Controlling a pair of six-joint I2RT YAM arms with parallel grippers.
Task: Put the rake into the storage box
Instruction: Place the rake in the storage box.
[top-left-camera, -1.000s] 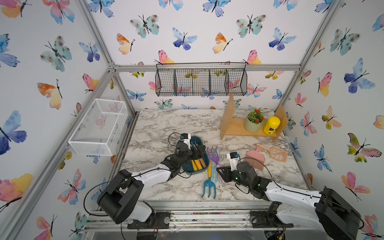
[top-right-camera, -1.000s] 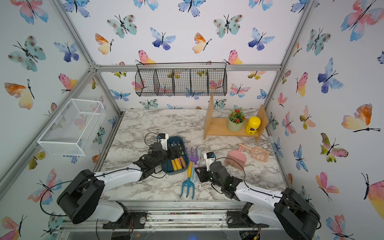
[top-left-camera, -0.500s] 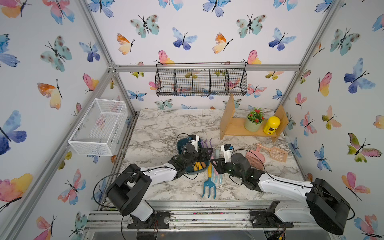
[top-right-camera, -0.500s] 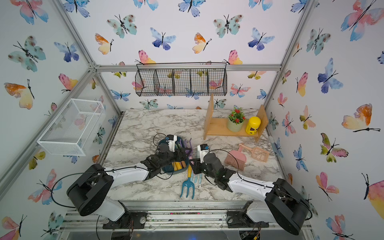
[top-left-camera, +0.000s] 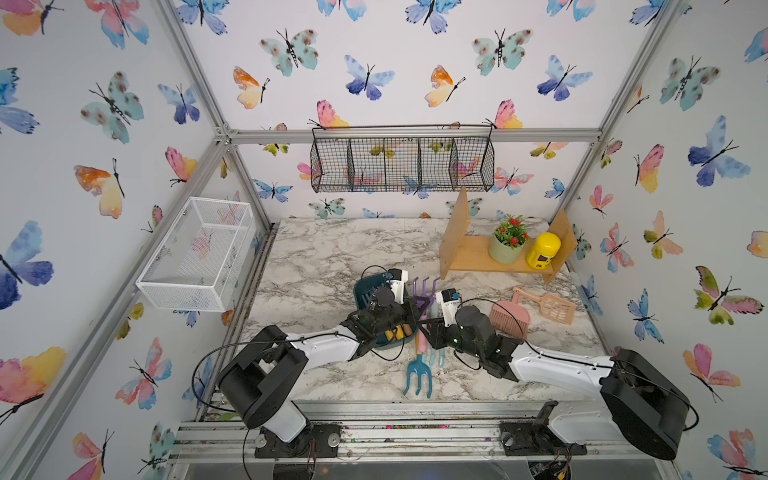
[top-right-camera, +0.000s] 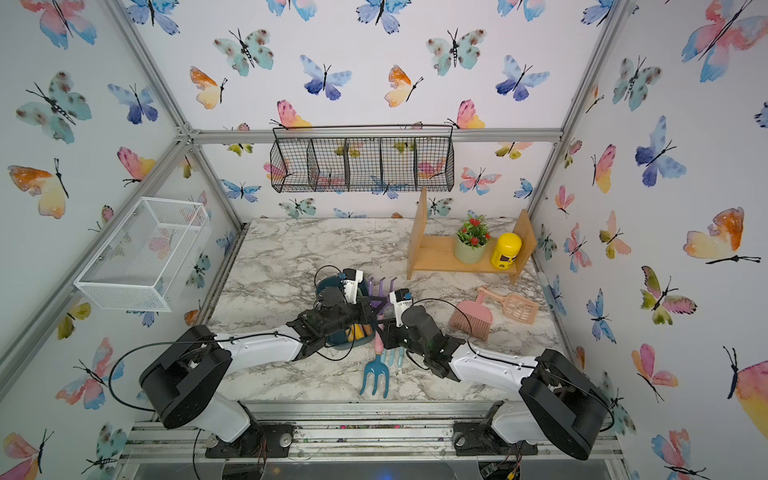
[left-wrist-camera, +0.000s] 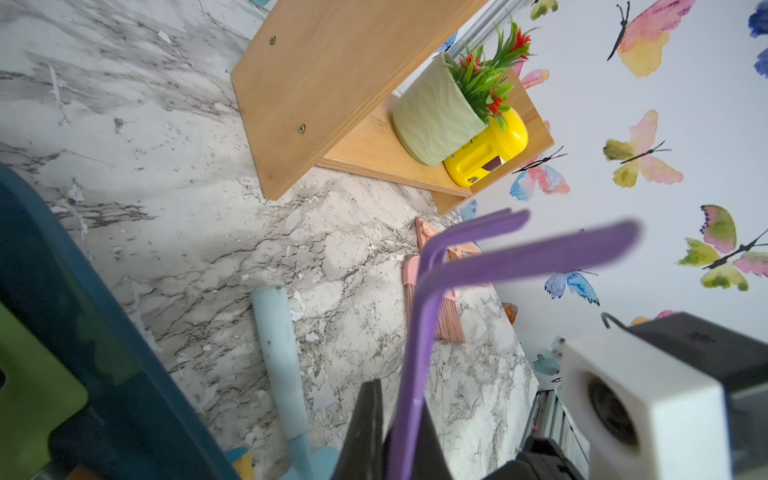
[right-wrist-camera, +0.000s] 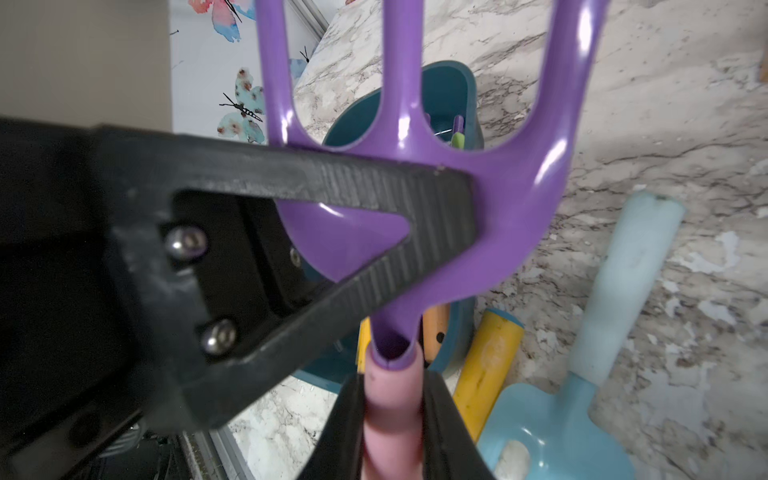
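**Observer:** What fills the view, largest first?

**Operator:** (a) The marble table (top-left-camera: 324, 257), seen in both top views. My two arms reach in from its near edge and meet near the middle. (b) The storage box (top-left-camera: 360, 293), a dark teal tub, lies on the marble under my left arm. Yellow and orange handles show inside it.

**Observer:** And the tool itself?

**Operator:** (c) The rake (right-wrist-camera: 528, 195) has a purple three-tined head on a pink handle. It is outside the storage box, just beside the tub's right-hand rim, with its tines pointing toward the back wall. I cannot tell whether the end of its handle touches the marble.

**Observer:** Which arm has hold of it?

**Operator:** Both. (d) The left gripper (left-wrist-camera: 399, 449) is clamped on the flat purple head, a finger on either face. (e) The right gripper (right-wrist-camera: 390, 432) is clamped on the pink handle, just below the purple neck.

**Observer:** Anything lying close by?

**Operator:** (f) A blue fork (top-left-camera: 417, 370) with a yellow handle and a pale blue fork (right-wrist-camera: 623, 291) lie on the marble beside the rake, toward the near edge.
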